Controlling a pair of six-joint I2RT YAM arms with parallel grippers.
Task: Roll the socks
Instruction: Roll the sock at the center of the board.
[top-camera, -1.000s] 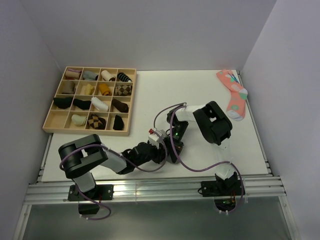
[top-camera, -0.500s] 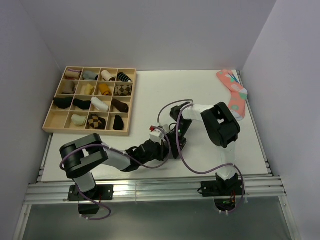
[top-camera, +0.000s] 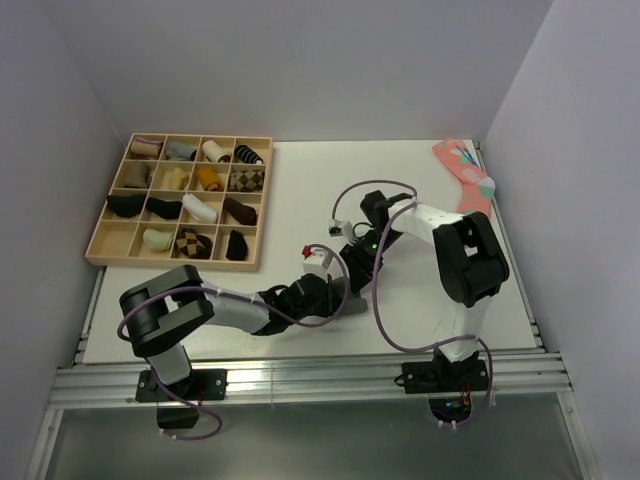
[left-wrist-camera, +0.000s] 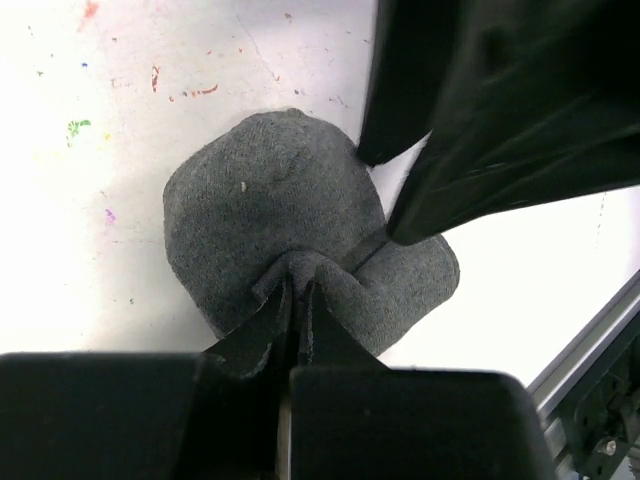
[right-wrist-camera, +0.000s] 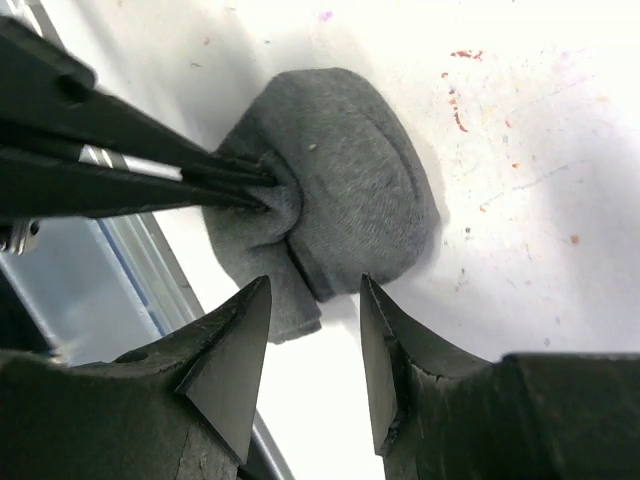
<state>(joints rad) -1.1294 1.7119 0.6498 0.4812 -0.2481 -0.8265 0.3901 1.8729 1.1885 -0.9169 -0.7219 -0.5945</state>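
The socks (left-wrist-camera: 270, 215) lie bundled on the table (top-camera: 300, 190), near its middle and close to the near edge. The left claw (left-wrist-camera: 298, 300) is clamped on a fold of them. The right claw (right-wrist-camera: 315, 300) hangs at the bundle's edge, its 2 fingers apart and holding nothing.

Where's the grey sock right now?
Top view: on the table, centre-front, the grey sock sits pinched in the left fingers, right fingers open beside it.

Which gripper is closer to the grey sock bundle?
Left. The left gripper pinches a fold of the sock bundle; the right gripper hangs open at its edge.
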